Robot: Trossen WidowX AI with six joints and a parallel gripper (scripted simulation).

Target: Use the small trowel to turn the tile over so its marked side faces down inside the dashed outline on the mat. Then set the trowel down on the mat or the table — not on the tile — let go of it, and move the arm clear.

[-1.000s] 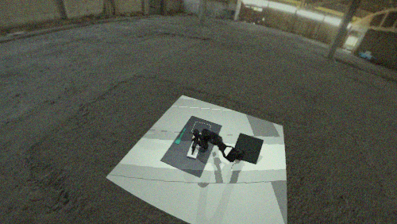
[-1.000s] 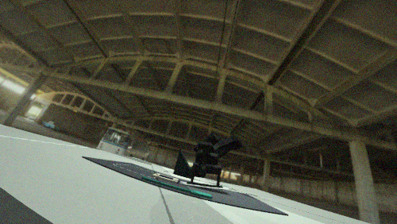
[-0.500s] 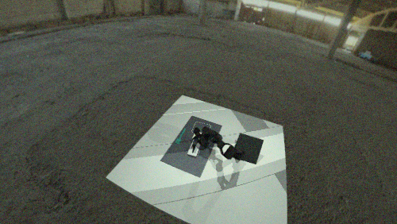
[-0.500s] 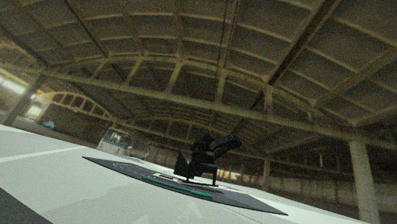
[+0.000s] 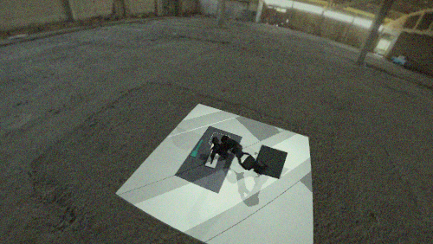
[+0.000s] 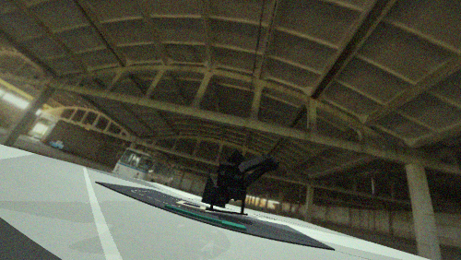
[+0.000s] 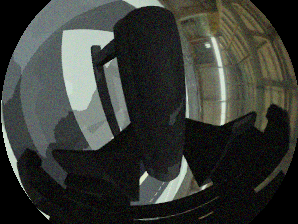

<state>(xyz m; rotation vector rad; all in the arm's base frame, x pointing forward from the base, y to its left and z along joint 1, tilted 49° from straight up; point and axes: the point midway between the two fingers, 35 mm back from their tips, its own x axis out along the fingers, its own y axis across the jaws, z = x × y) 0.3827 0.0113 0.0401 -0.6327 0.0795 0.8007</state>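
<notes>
My gripper (image 5: 216,151) (image 6: 227,195) (image 7: 153,120) is low over the dark mat (image 5: 203,175) (image 6: 138,191). It is shut on a dark, rounded, elongated thing that fills the middle of the wrist view, the trowel (image 7: 149,90). A thin dark bar (image 6: 242,203) reaches from the arm down to the mat. A white dashed outline (image 5: 213,138) (image 6: 184,203) is on the mat by the gripper. A small light flat patch, perhaps the tile, lies just under the arm. I cannot tell which side faces up. A thin teal strip (image 5: 195,152) (image 6: 207,218) lies flat on the mat, apart from the gripper.
The mat lies on a white and grey table top (image 5: 182,203) (image 6: 55,217). The arm's dark square base plate (image 5: 273,161) is to the right of the mat. Rough ground surrounds the table, and a hall roof shows behind it.
</notes>
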